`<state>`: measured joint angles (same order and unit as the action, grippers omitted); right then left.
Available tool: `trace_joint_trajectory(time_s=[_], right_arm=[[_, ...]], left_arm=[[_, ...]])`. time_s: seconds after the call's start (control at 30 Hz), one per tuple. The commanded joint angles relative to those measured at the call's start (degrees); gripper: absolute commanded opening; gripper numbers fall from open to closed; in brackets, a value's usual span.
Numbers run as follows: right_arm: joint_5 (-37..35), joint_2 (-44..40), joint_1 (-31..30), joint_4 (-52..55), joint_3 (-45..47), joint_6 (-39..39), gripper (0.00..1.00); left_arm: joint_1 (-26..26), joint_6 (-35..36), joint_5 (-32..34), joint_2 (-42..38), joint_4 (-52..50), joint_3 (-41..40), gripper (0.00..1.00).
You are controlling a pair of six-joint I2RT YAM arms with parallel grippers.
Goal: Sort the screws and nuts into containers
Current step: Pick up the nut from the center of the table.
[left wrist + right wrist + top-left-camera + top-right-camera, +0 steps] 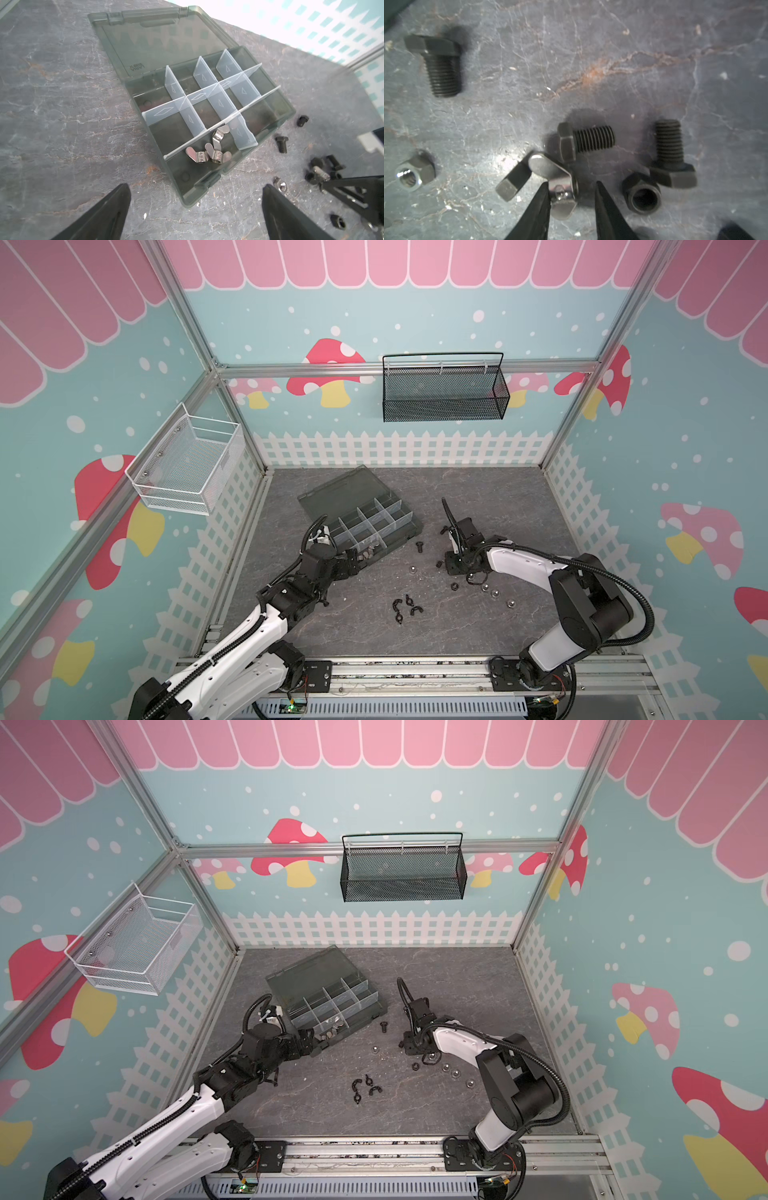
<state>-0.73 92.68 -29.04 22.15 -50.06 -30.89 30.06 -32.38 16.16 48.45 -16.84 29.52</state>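
silver wing nut (562, 187) sits between the right gripper (572, 199) tips, not yet pinched; close squarely, avoiding the bolt (585, 139) at one o'clock; left gripper (195, 209) spread wide

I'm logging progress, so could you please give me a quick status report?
Left gripper open by organizer box. Right gripper closing around silver wing nut. Black bolt crowds it.

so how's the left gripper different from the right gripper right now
The left gripper is wide open with nothing between its jaws; the right gripper is narrowed around a silver wing nut, with a gap showing on one side. The left gripper hovers by the organizer box, while the right gripper is down among the loose black bolts. Both have black tapered fingers.
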Motion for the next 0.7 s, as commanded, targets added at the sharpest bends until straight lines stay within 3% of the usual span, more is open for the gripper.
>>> trace_joint_trajectory(time_s=[0.0, 0.3, 0.67], right_arm=[[-1.32, 1.79, -0.38, -0.11, -1.93, 1.06, 0.39], [-0.49, 4.76, -0.39, -1.38, -3.50, 2.17, 0.34], [0.78, 4.47, -0.63, -0.19, -3.71, 2.76, 0.18]], left_arm=[[-0.38, -4.92, 1.81, -2.15, 3.91, -1.84, 1.00], [-0.45, -6.42, 5.63, -1.40, 2.33, -1.96, 0.99], [-0.62, -8.30, 7.25, 0.60, 1.77, -1.76, 0.99]])
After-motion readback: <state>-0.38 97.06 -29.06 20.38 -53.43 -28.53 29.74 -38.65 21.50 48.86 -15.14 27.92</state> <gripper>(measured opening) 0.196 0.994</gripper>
